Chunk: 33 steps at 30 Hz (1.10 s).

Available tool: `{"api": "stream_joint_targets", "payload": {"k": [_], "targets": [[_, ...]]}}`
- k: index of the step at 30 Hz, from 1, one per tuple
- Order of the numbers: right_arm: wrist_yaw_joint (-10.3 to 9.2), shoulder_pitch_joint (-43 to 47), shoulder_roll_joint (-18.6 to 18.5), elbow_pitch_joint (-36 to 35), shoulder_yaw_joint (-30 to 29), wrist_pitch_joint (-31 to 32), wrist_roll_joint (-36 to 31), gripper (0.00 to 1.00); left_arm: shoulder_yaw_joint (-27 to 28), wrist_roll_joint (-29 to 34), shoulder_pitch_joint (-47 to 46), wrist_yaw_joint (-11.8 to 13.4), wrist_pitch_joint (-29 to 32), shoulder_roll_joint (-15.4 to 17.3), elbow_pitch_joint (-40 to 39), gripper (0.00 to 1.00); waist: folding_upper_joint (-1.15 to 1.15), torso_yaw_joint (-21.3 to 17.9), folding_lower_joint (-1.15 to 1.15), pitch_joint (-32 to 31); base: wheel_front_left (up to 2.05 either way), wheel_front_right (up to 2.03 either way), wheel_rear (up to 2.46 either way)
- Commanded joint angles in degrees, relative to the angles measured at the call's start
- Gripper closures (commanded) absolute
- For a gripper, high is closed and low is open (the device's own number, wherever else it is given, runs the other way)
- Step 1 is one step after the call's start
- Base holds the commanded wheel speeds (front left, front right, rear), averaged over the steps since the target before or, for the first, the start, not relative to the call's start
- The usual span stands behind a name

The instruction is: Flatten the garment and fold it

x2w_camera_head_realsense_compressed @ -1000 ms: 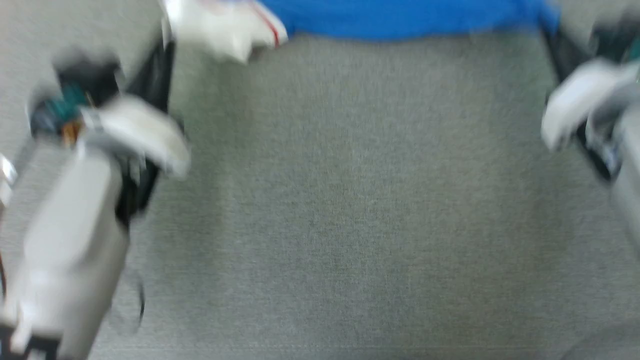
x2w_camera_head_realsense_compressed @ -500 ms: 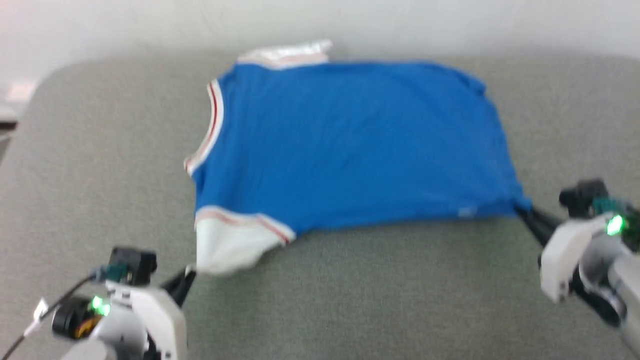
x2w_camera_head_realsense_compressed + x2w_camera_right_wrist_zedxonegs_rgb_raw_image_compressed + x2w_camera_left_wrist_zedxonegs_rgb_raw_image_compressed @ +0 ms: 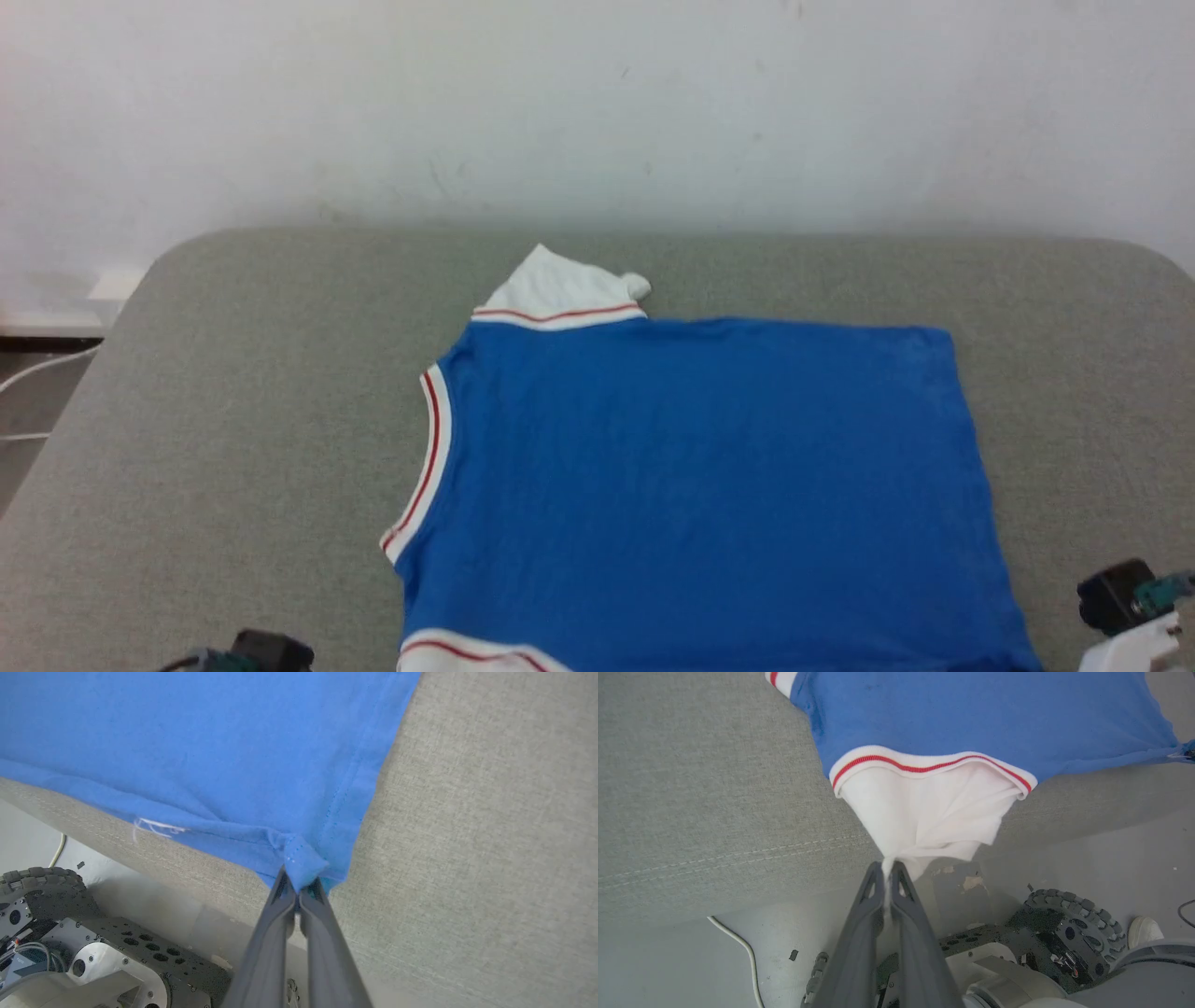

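A white wall (image 3: 597, 112) stands at the back. In front of it is a big grey worktop (image 3: 233, 373) with soft cloth on top and round corners.

The shirt (image 3: 709, 485) lies spread out in the middle of the worktop, on the near half. Its plain blue side faces up. The neck hole with red and white stripes points to the robot's left. The straight bottom edge points to the right. The blue part looks flat, with only small wrinkles. The side of the shirt close to the robot reaches the worktop's near edge.

The far sleeve (image 3: 560, 289) is white and sticks out toward the wall, a bit crumpled. The near sleeve (image 3: 929, 812) is white too and hangs past the edge, pulled into a point.

Below the edge is a pale floor (image 3: 1111, 849). The robot's dark base with a knobbly wheel (image 3: 1073, 924) stands on it.

The left gripper (image 3: 888, 872) has its two fingers squeezed tight on the tip of the near sleeve. The right gripper (image 3: 297, 889) has its fingers squeezed tight on the blue bottom corner of the shirt, right at the near edge of the worktop. The cloth bunches up a little where it is pinched.

A thin white cable (image 3: 738, 947) lies on the floor.
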Motion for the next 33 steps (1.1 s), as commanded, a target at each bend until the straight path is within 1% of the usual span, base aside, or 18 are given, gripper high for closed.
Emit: {"api": "stream_joint_targets", "payload": {"k": [1,3,6,11,16,22,24,29,33], "targets": [[-0.12,1.72,-0.37,-0.98,-1.21,0.81,0.21,1.0,-0.18,-0.37,1.06,0.56,0.72,0.82,-0.6,1.0,0.0,0.18,0.01,-0.57,0.0,0.0,0.0],[-0.12,4.13,-0.15,-2.91,-3.75,1.75,0.13,1.0,-0.31,-0.7,1.7,0.78,0.98,0.89,-1.53,1.0,0.0,0.05,0.01,-0.46,0.0,0.0,0.0],[-0.12,6.2,0.81,-5.42,-7.7,1.59,-1.13,1.0,0.36,-0.26,0.7,0.73,-1.08,-0.32,-2.29,1.0,0.0,-0.28,0.01,0.26,0.0,0.0,0.0],[-0.12,6.53,3.01,-8.94,-13.97,0.88,-3.33,1.0,2.26,0.63,-4.06,-0.22,-6.51,-4.32,-2.48,1.0,0.0,-0.99,0.01,2.48,0.0,0.0,0.0],[-0.12,4.3,5.04,-11.74,-18.41,1.28,-5.19,1.0,4.18,1.38,-10.03,-1.42,-11.08,-7.75,-0.66,1.0,0.0,-2.08,0.01,6.57,0.0,0.0,0.0],[-0.12,-1.33,6.17,-13.5,-19.38,2.68,-7.42,1.0,6.41,2.57,-18.66,-2.18,-14.33,-10.31,4.02,1.0,0.0,-2.95,0.01,12.78,0.0,0.0,0.0],[-0.12,-2.57,6.15,-13.39,-19.15,3.06,-7.88,1.0,6.67,2.8,-20.12,-2.3,-14.59,-10.53,4.98,1.0,0.0,-3.13,0.01,13.95,0.0,0.0,0.0],[-0.12,-9.09,6.53,-10.85,-17.12,4.2,-9.77,1.0,5.97,4.99,-27.3,-3.3,-14.6,-11.29,10.74,1.0,0.0,-3.48,0.01,18.13,0.0,0.0,0.0],[-0.12,-13.55,6.65,-7.23,-15.22,4.48,-11.59,1.0,4.52,6.77,-32.62,-4.43,-15.38,-13.15,15.66,1.0,0.0,-3.43,0.01,20.46,0.0,0.0,0.0]]}}
